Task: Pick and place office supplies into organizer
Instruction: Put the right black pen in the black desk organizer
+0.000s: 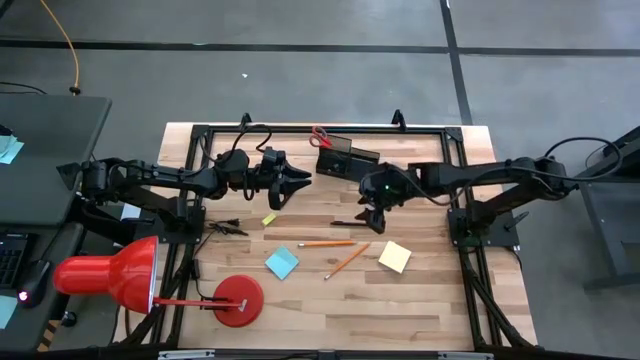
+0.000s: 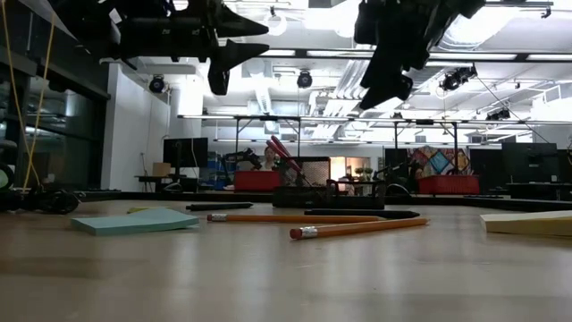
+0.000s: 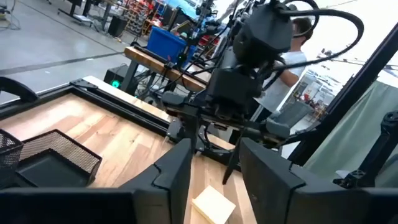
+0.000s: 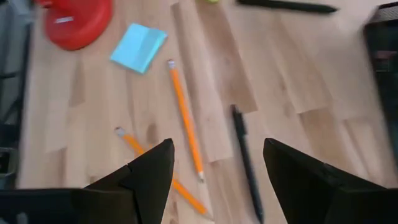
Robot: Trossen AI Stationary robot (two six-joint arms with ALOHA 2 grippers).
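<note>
High view: organizer [image 1: 347, 160] sits upper centre of the bench [image 1: 420, 300], scissors [image 1: 320, 137] standing in it. Left gripper [image 1: 297, 180] is just left of it, fingers apart, empty. Right gripper [image 1: 373, 220] is below it, part open, empty, above a black pen [image 1: 347, 223]. Pencils [image 1: 327, 243], blue pad [image 1: 281, 263] and yellow pad [image 1: 394, 256] lie lower centre.

Low view: both grippers hang at the top, clear of the bench.

Right wrist view: pen [image 4: 247, 163] and pencil [image 4: 185, 119] lie between the open fingers.

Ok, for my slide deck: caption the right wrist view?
Open right claw hovering over a black pen and two orange pencils on the wooden table.
</note>
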